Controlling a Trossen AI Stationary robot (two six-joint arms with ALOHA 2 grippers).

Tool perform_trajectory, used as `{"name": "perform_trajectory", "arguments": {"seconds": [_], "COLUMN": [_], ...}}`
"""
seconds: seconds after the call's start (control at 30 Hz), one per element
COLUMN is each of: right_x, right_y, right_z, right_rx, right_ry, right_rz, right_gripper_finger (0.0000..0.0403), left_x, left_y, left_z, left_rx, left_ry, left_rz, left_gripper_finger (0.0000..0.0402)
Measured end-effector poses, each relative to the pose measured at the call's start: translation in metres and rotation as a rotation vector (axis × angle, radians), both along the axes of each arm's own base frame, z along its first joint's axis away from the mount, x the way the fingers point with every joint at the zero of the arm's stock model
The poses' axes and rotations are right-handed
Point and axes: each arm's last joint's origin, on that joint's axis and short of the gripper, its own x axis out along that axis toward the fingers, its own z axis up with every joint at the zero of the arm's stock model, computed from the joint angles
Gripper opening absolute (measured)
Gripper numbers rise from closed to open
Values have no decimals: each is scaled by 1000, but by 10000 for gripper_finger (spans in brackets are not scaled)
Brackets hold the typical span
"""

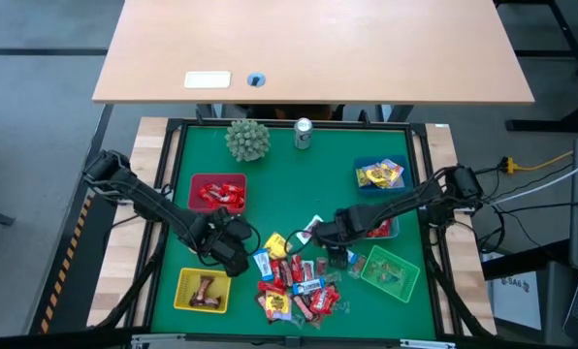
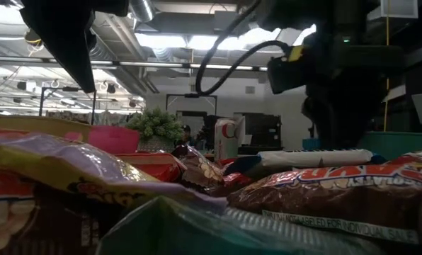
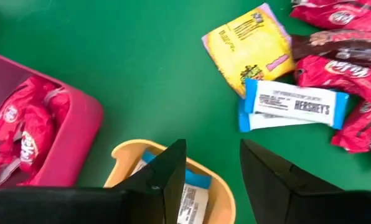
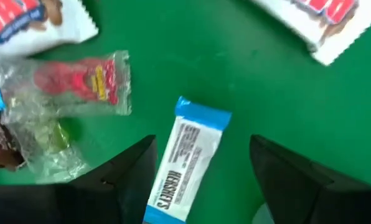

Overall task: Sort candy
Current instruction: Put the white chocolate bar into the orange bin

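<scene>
Two dark, jointed arms, black cables trailing from their outer ends; left hand (image 3: pixel 213 180) and right hand (image 4: pixel 201 186) each with two black, wedge-shaped fingers.

The candy (image 1: pixel 294 286) forms a loose pile of small wrapped sweets at lower centre of the high view, on the green surface. Wrappers are mostly red, with yellow, brown and blue-white pieces mixed in. Sorted pieces lie apart: red ones at centre left, yellow ones at upper right, brown ones at lower left. One blue-white bar (image 4: pixel 185 162) lies flat at lower centre of the right wrist view.
</scene>
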Motion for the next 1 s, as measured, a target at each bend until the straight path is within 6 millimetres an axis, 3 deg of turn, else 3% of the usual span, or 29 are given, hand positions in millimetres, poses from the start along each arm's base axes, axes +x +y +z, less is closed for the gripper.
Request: {"name": "perform_trajectory", "arguments": {"seconds": [0.2, 0.67, 1.0], "right_x": [-9, -16, -14], "right_y": [9, 5, 6], "right_z": [-9, -25, -25], "right_rx": [-31, -56, -53], "right_ry": [11, -11, -24], "right_rz": [-5, -34, -23], "right_gripper_finger": [254, 249, 143], "left_x": [0, 1, 1], "left_y": [0, -1, 0], "left_z": [0, 0, 1], "left_rx": [-3, -7, 4], "left_ry": [-5, -13, -21], "left_rz": [0, 0, 3], "left_gripper_finger": [138, 138, 137]}}
